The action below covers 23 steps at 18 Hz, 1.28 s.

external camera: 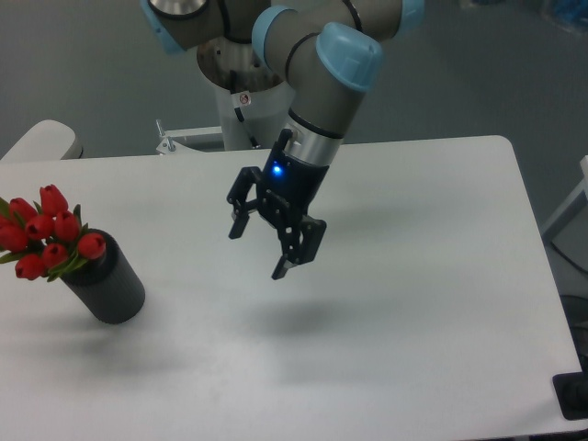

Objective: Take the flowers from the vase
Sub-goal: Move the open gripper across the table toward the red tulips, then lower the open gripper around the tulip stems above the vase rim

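White and matte, the broad tabletop [413,303] is carrying everything. Above its middle the grey arm with pale blue joints [317,83] is holding its black two-finger gripper [260,250] with fingers spread wide, gripping nothing. Well apart, near the left edge, the dark grey cylindrical vase [110,280] is leaning, and the red tulip bunch [46,241] is sitting in its mouth.

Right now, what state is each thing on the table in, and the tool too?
flowers: in the vase, buds poking out of the opening, untouched.
vase: on the table near its left edge, leaning in this view, holding the flowers.
tool: open, empty, above the middle of the table, well apart from the vase.
table: white, carrying only the vase.
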{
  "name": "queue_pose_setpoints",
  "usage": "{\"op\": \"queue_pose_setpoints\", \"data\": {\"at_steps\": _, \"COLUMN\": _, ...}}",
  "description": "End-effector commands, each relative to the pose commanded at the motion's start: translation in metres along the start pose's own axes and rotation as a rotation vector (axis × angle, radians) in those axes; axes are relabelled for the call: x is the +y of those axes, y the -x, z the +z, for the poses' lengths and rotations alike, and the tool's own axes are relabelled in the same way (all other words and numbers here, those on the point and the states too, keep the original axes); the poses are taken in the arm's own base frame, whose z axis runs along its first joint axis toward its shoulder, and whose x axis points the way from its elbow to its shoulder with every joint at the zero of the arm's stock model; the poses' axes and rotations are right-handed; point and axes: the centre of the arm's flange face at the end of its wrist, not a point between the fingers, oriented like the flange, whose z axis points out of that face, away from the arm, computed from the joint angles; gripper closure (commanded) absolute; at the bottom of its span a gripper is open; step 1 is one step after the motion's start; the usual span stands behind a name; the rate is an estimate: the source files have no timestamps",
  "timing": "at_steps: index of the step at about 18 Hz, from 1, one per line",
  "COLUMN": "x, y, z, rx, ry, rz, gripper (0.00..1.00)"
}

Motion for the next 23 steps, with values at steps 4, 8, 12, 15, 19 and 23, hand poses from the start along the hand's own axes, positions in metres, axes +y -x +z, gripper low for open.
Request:
{"op": "queue_pose_setpoints", "data": {"at_steps": 4, "x": 0.008, "y": -0.027, "z": 0.025, "rx": 0.102, "ry": -0.112, "rz": -0.045, "gripper": 0.0}}
{"op": "queue_pose_setpoints", "data": {"at_steps": 8, "x": 0.014, "y": -0.048, "z": 0.04, "rx": 0.202, "ry": -0.274, "rz": -0.15, "gripper": 0.0}}
{"op": "queue_pose_setpoints", "data": {"at_steps": 12, "x": 0.005, "y": -0.073, "z": 0.052, "rx": 0.249, "ry": -0.274, "rz": -0.16, "gripper": 0.0}}
{"op": "queue_pose_setpoints", "data": {"at_steps": 15, "x": -0.012, "y": -0.084, "z": 0.064, "rx": 0.252, "ry": -0.288, "rz": -0.092, "gripper": 0.0}}
{"op": "queue_pose_setpoints", "data": {"at_steps": 19, "x": -0.026, "y": -0.102, "z": 0.085, "rx": 0.301, "ry": -0.286, "rz": -0.062, "gripper": 0.0}}
{"op": "queue_pose_setpoints", "data": {"at_steps": 23, "x": -0.035, "y": -0.114, "z": 0.093, "rx": 0.329, "ry": -0.28, "rz": -0.067, "gripper": 0.0}}
